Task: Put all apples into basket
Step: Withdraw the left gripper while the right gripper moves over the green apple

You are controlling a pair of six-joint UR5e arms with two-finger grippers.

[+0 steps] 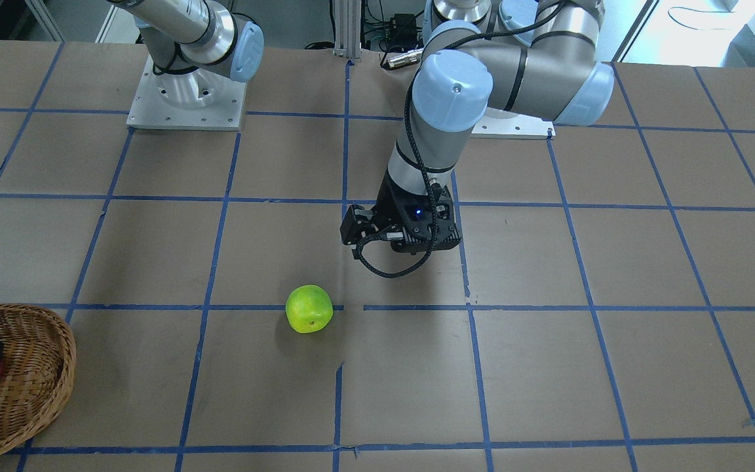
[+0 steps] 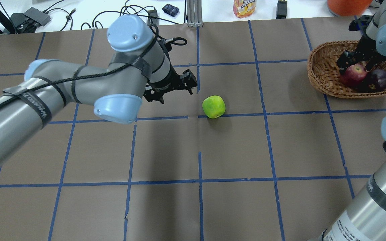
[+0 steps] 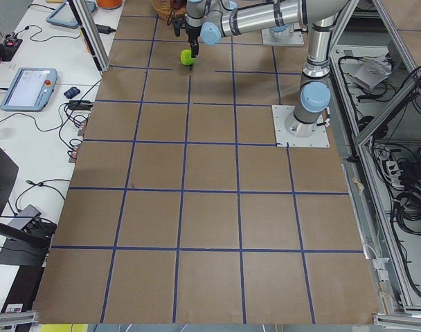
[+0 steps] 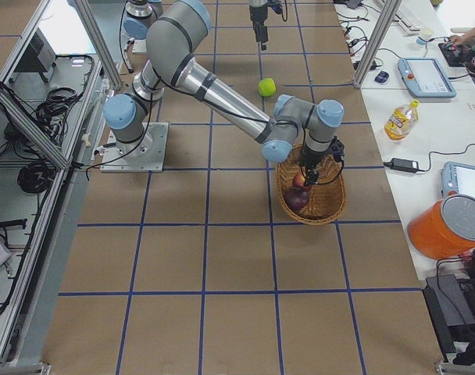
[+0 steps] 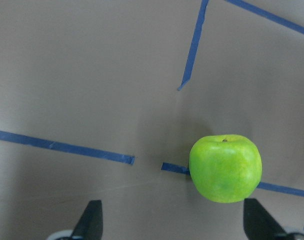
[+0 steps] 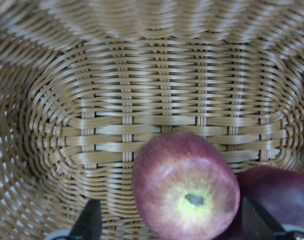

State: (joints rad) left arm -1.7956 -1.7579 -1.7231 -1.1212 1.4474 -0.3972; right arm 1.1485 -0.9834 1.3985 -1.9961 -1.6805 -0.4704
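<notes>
The yellow-green apple (image 2: 214,106) lies alone on the brown table near its middle. My left gripper (image 2: 174,88) hovers just beside it. In the left wrist view the gripper (image 5: 174,225) is open and empty, with the apple (image 5: 225,168) closer to its right finger. The wicker basket (image 2: 317,77) stands at the far right and holds the red apple (image 2: 353,74) and the maroon apple (image 2: 377,79). My right gripper (image 2: 355,63) is inside the basket above the red apple (image 6: 184,192). Its fingers (image 6: 89,222) are spread wide and stand off the apple.
The table is brown paper with a grid of blue tape (image 2: 199,117). A juice bottle (image 2: 245,7), an orange container (image 2: 347,4) and cables lie beyond the far edge. Both arm bases (image 1: 187,98) stand at the robot's side of the table.
</notes>
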